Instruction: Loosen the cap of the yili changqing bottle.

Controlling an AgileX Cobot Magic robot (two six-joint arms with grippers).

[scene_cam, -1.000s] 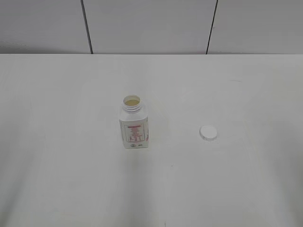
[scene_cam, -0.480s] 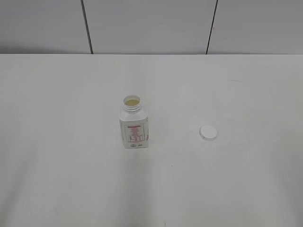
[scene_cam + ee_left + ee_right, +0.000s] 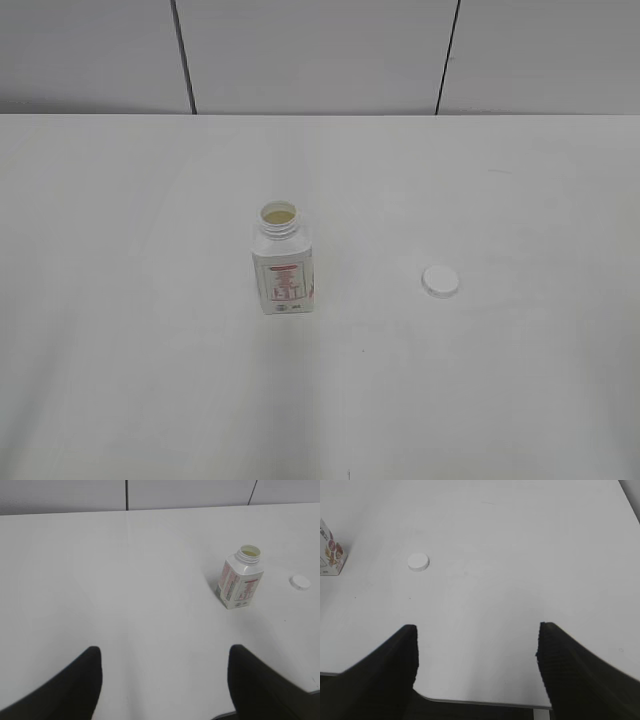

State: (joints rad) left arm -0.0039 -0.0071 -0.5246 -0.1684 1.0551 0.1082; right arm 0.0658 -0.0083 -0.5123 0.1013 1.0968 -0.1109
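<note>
- Exterior view: the yili changqing bottle [image 3: 282, 270] stands upright near the middle of the white desk [image 3: 150, 380], its threaded neck open and a pale yellowish inside showing. The cap [image 3: 440, 281] lies flat on the desk well apart from the bottle, on its right. No arm shows here.
- Left wrist view: the left gripper [image 3: 162, 677] hangs above bare desk [image 3: 125, 580] with its two dark fingers [image 3: 80, 682] spread wide and nothing between them. The bottle [image 3: 241, 578] stands far ahead to the right, uncapped, pink-red print on its sides; the cap [image 3: 300, 582] lies beyond it near the right edge.
- Right wrist view: the right gripper [image 3: 476, 662] has its fingers [image 3: 575, 672] spread wide too, empty, over the desk's [image 3: 520, 555] near edge. The cap [image 3: 418, 562] lies ahead to the left; a corner of the bottle [image 3: 331, 555] shows at the left edge.
</note>
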